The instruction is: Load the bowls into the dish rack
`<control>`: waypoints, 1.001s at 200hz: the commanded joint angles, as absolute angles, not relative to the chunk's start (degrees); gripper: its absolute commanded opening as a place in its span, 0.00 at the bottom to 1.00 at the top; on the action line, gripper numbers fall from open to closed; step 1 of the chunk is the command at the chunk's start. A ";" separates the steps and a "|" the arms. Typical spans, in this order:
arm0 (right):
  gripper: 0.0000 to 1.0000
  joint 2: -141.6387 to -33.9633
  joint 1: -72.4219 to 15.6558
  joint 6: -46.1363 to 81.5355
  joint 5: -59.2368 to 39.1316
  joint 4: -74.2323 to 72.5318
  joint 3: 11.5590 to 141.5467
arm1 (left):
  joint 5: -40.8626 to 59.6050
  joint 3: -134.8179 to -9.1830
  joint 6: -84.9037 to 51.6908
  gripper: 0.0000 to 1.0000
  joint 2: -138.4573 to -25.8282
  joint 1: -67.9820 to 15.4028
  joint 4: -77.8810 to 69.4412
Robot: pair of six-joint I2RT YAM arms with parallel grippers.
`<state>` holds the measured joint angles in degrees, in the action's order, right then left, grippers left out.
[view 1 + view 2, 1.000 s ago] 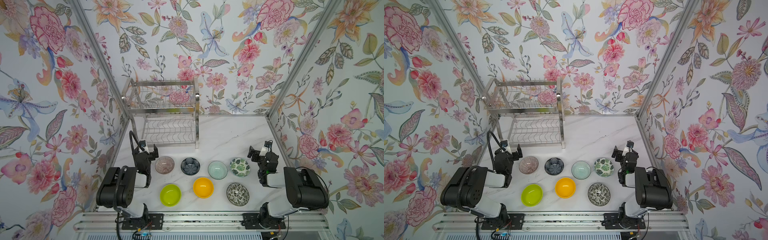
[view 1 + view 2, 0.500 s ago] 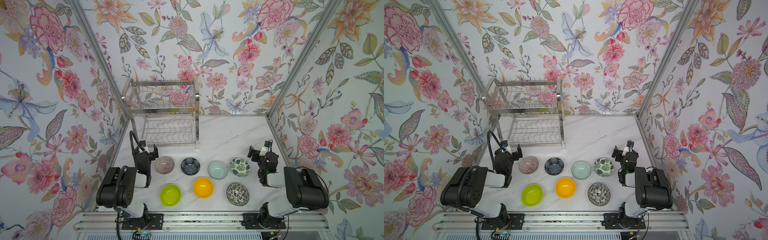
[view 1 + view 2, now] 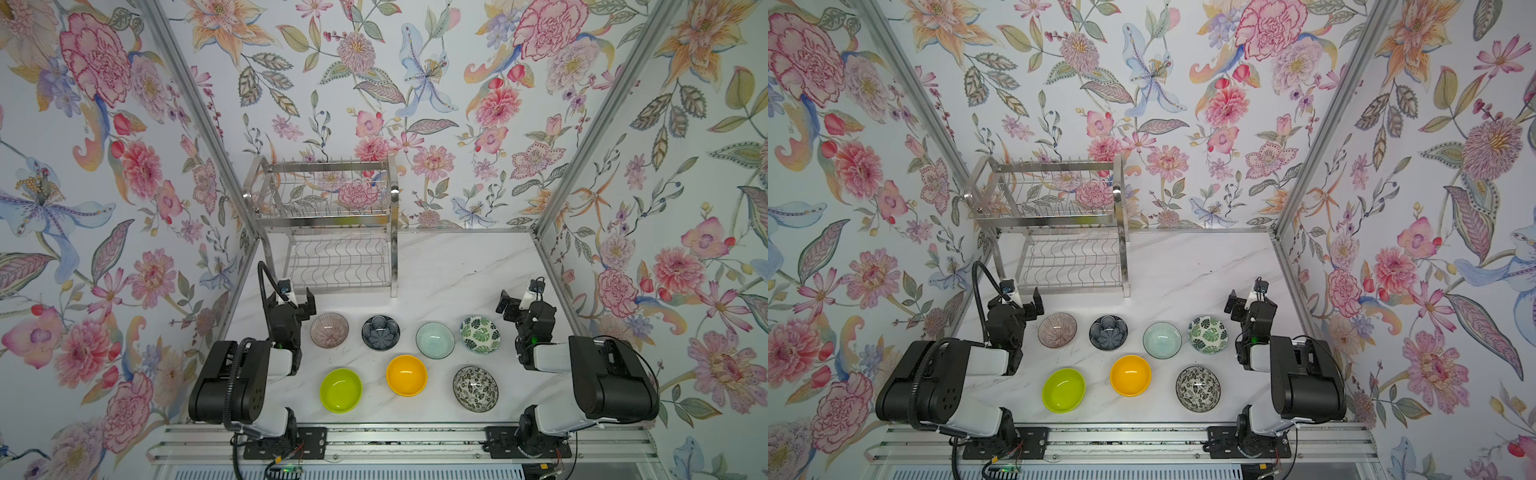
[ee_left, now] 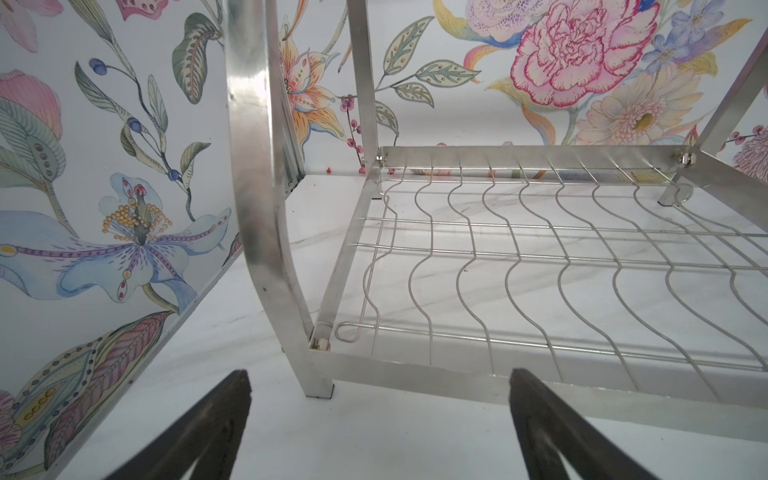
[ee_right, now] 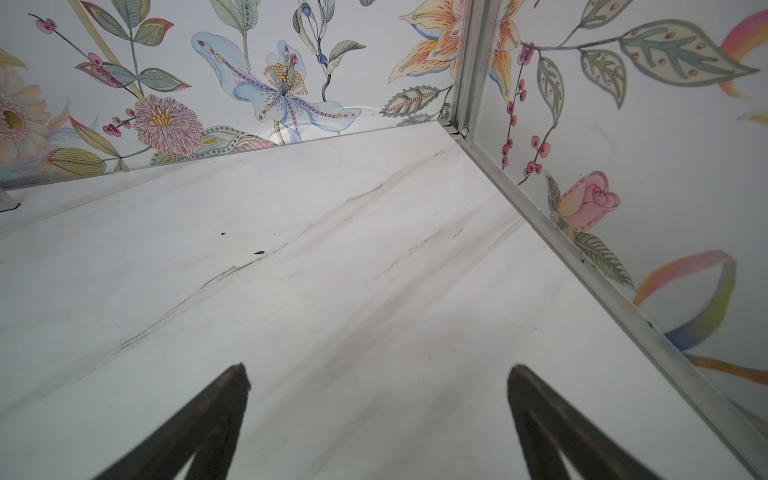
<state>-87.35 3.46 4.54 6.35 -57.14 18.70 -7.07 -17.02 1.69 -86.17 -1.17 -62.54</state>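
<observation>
Seven bowls (image 3: 406,375) on marble table (image 3: 457,270), before dish rack (image 3: 324,223).

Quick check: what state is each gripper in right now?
Left gripper: open, holding nothing.
Right gripper: open, holding nothing.

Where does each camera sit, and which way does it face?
Top views: high behind the arms, looking down on bowls, dish rack, left arm, right arm.
Left wrist: behind open left gripper, facing the rack's lower tier; fingertips show.
Right wrist: behind open right gripper, facing table and wall corner; fingertips show.
Shared by top and left wrist: the rack.
</observation>
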 commanded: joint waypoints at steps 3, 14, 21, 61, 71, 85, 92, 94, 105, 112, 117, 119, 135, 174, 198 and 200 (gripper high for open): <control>0.99 -85.79 2.64 4.44 8.64 -57.08 18.91 | -10.35 -19.33 1.05 0.99 -83.10 -1.58 -56.72; 0.99 -85.76 2.49 4.44 9.04 -57.06 18.97 | -10.84 -20.22 0.43 0.99 -81.76 -1.58 -53.48; 0.98 -85.65 2.46 4.31 9.35 -56.97 18.99 | -11.00 -20.62 -0.02 0.99 -81.04 -1.58 -51.74; 0.99 -84.30 1.98 5.42 13.45 -56.25 18.80 | -11.73 -21.48 -2.26 0.99 -76.64 -1.58 -45.60; 0.99 -84.30 1.97 5.92 14.81 -55.42 19.24 | -12.18 -22.39 -3.44 0.99 -75.22 -1.53 -42.92; 0.99 -83.87 1.96 6.23 16.04 -54.64 19.47 | -11.56 -23.33 -5.17 0.99 -73.46 -1.60 -40.30; 0.99 -83.33 1.89 6.56 16.98 -54.20 19.52 | -10.93 -23.63 -5.92 0.99 -72.57 -1.58 -39.11; 0.98 -83.21 1.86 6.63 17.23 -54.09 19.45 | -10.77 -23.88 -6.27 0.99 -72.35 -1.58 -38.76; 0.98 -82.24 1.86 7.31 18.77 -54.09 18.80 | -10.46 -24.89 -7.86 0.99 -71.28 -1.56 -36.43; 0.99 -81.41 1.85 7.82 19.91 -53.52 18.58 | -10.44 -25.64 -8.84 0.99 -70.52 -1.58 -34.35; 0.99 -80.74 1.89 8.31 20.74 -52.52 18.67 | -10.30 -26.18 -9.67 0.99 -69.93 -1.54 -32.90; 0.99 -80.58 1.87 8.42 20.92 -52.28 18.69 | -10.18 -26.36 -9.98 0.99 -69.67 -1.57 -32.53; 0.99 -77.94 2.00 9.96 22.26 -47.06 19.92 | -8.60 -27.28 -11.31 0.99 -67.82 -1.52 -29.90; 0.99 -74.65 1.87 11.11 24.47 -41.62 21.77 | -7.49 -30.10 -14.47 0.99 -64.68 -0.39 -21.04; 0.99 -72.19 1.77 13.10 24.23 -40.21 22.50 | -6.46 -30.84 -16.87 0.99 -63.24 2.19 -18.27; 0.99 -71.95 1.80 13.38 24.14 -40.24 22.57 | -6.34 -30.89 -16.90 0.99 -63.21 2.39 -18.21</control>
<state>-74.52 2.22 10.17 22.63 -43.70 20.88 -7.79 -29.08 -13.43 -64.86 0.01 -24.10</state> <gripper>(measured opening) 0.984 0.989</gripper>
